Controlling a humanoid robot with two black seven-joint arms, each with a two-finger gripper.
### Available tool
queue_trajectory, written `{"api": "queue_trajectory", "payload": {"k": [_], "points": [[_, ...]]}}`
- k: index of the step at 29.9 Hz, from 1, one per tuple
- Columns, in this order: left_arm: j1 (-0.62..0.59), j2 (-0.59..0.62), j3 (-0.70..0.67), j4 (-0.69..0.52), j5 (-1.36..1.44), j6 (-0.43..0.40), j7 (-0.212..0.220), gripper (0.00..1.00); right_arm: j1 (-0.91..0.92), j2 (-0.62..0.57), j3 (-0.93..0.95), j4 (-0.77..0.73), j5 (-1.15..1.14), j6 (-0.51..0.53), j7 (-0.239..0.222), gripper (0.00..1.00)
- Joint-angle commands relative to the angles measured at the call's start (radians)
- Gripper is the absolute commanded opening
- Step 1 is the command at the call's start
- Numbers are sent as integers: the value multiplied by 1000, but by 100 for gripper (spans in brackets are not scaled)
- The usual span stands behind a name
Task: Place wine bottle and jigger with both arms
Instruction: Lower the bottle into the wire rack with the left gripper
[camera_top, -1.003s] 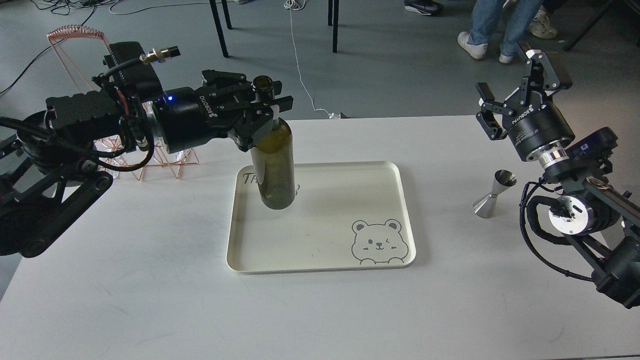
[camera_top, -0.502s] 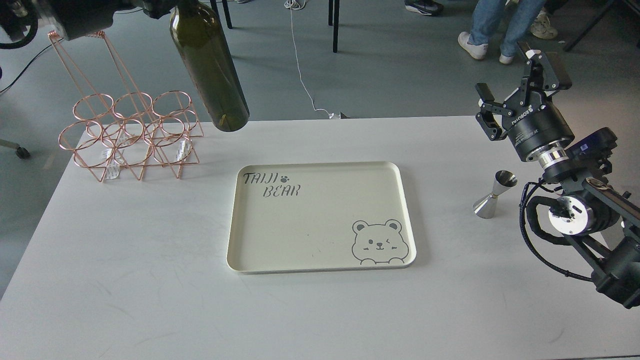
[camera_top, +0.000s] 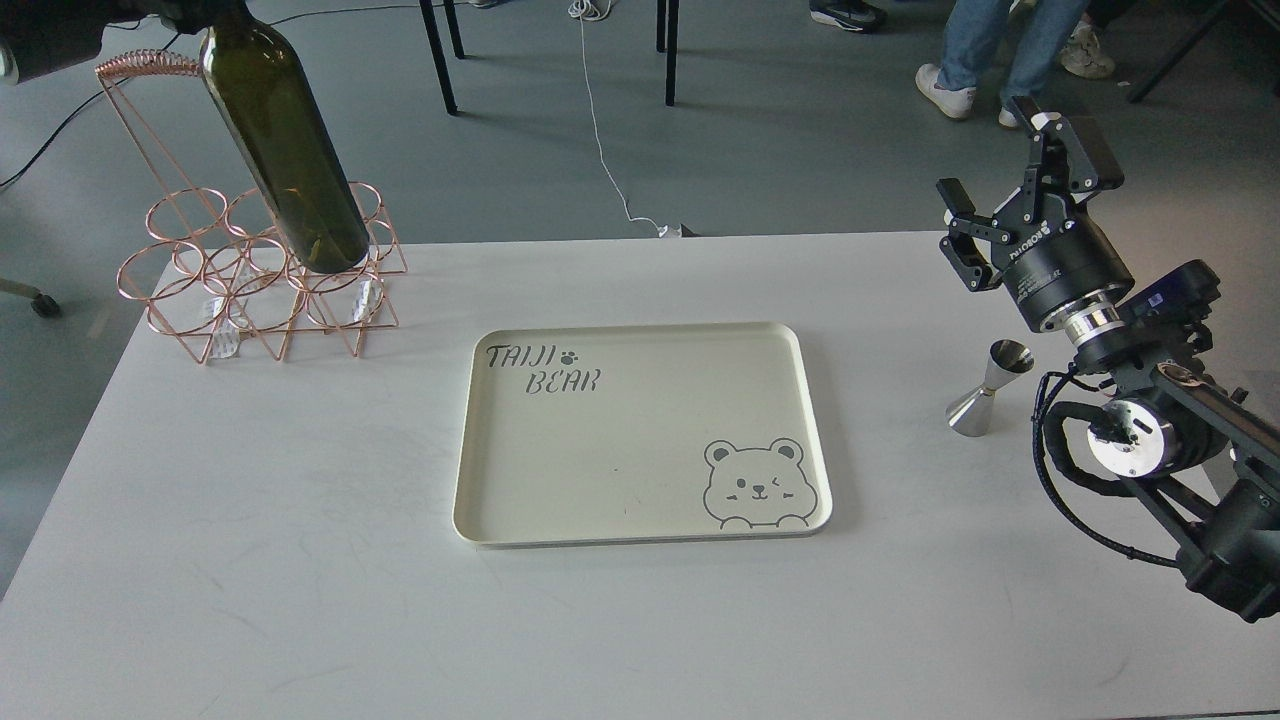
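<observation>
The bottle (camera_top: 285, 160) is being hung tilted over the wire rack (camera_top: 255, 270), its holder, the left gripper, partly seen; the right gripper (camera_top: 1015, 190), fingers apart, is needed at the jigger (camera_top: 990, 390).

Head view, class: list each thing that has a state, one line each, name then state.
Dark olive-green glass wine bottle: lifted, tilted, base over the copper wire rack.
Shiny silver metal jigger: upright on the white table.
Cream bear-print tray: empty.
Right pincer: open, holding nothing.
Left pincer: partly in view, closed on the bottle's neck.
</observation>
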Motion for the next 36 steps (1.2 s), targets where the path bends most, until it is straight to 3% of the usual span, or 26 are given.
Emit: {"api": "queue_trajectory", "payload": {"k": [1,36], "points": [[4,-2,3,13,1,2,0,8,0,-1,0,2,0,0,0,99],[5,-61,32,122,1,39,0,10,0,-10,3,2,2,0,0,99]]}}
